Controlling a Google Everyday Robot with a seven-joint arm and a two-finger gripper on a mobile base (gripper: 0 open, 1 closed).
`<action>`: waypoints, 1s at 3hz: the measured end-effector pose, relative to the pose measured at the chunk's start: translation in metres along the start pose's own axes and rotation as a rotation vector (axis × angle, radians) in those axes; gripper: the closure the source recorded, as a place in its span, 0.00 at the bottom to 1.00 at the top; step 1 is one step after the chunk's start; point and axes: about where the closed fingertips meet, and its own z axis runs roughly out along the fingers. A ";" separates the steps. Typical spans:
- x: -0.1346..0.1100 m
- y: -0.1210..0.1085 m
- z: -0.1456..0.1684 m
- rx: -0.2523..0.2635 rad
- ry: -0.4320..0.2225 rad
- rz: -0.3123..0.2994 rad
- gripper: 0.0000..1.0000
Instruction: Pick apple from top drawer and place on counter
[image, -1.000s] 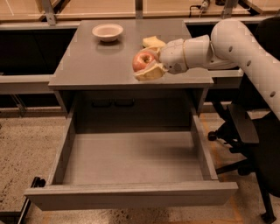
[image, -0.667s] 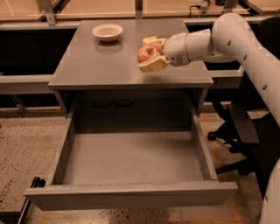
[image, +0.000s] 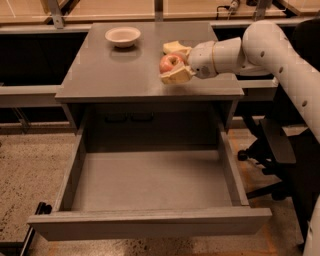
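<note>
The red-pink apple sits between the cream fingers of my gripper, which is shut on it. The gripper holds it low over the right part of the grey counter; I cannot tell whether the apple touches the surface. My white arm reaches in from the right. The top drawer below the counter is pulled fully open and its grey floor is bare.
A white bowl stands at the back of the counter. A yellow sponge block lies just behind the apple. A dark office chair stands right of the cabinet. The drawer's front panel juts out toward me.
The gripper has carried the apple from near the counter's front edge further back over the counter, close to the sponge. The drawer has not moved.
</note>
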 end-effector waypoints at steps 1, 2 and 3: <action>0.016 -0.009 0.004 0.058 -0.010 0.055 1.00; 0.029 -0.021 0.002 0.112 -0.033 0.099 0.82; 0.036 -0.031 0.001 0.146 -0.044 0.126 0.59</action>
